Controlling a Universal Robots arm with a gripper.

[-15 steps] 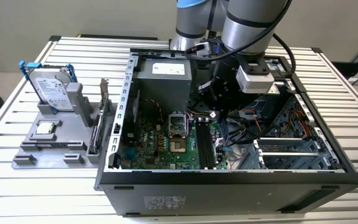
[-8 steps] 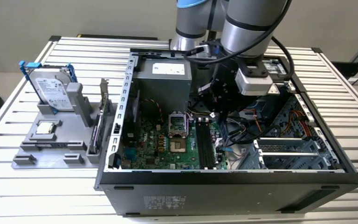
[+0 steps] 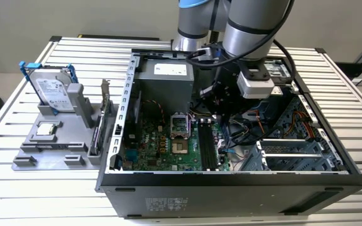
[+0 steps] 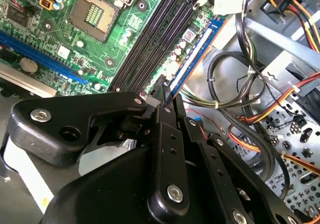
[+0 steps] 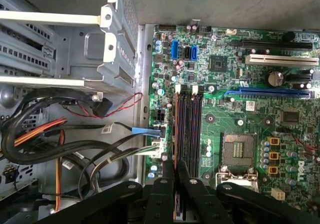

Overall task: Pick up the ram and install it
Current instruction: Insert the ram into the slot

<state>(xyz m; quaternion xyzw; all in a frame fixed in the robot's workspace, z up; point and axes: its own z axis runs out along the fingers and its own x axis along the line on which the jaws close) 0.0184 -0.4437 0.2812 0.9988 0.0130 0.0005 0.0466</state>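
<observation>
Ram (image 5: 175, 134) edge-on, pinched in closed tool (image 5: 174, 176), lower edge above and to the side of the outermost black slot (image 5: 187, 126) on the motherboard (image 5: 240, 109) inside the open case (image 3: 231, 181).

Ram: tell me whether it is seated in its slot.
Not seated. The gripper holds the ram edge-on alongside the black memory slots, its lower edge clear of them.

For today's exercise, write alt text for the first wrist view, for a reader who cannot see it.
The tool, closed on the ram, holds the thin stick edge-on near the motherboard's black memory slots, beside the empty processor socket. Bundled cables and metal drive bays fill the case on the other side.
</observation>
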